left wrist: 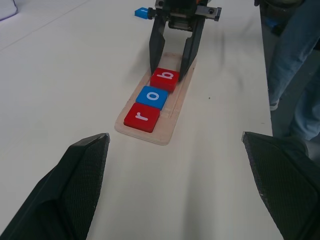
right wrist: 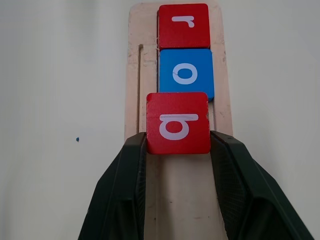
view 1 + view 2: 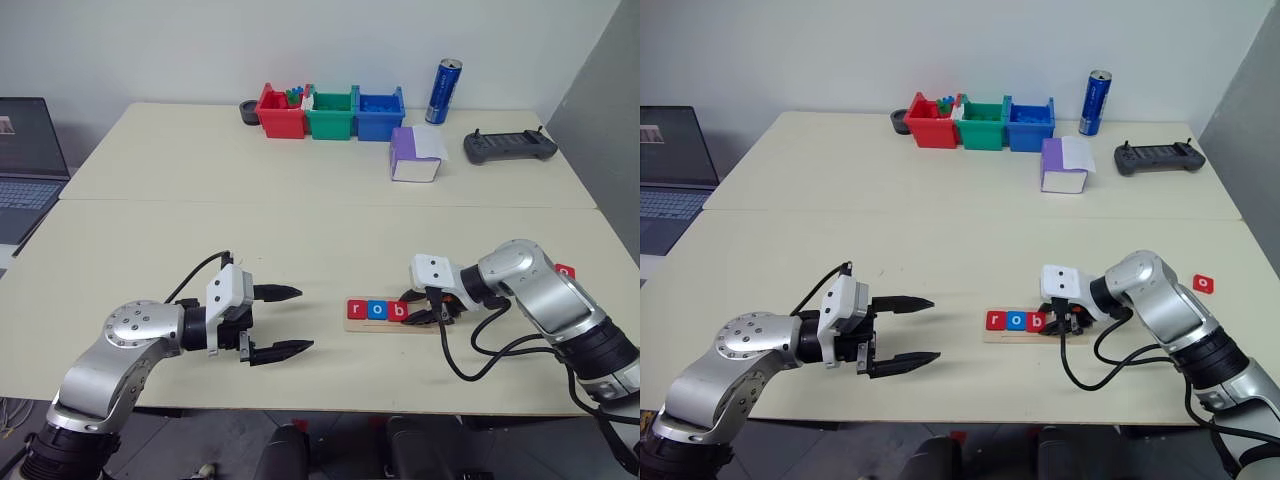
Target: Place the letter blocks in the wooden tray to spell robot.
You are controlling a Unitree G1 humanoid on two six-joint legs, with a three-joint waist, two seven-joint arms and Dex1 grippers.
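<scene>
Wooden tray (image 3: 395,322): laid crosswise on the table before the robot, long axis left to right. Seated from its left end: red "r" block (image 1: 142,117), blue "o" block (image 1: 152,97).

Red "b" block (image 2: 177,123): third place, slightly askew, clasped between the fingers of the right gripper (image 2: 177,150).

Left gripper (image 3: 280,322): fingers spread, nothing held, well apart to the tray's left.

Red "o" block (image 3: 1204,283): loose on the table to the tray's right, judged nearer the right arm.
</scene>
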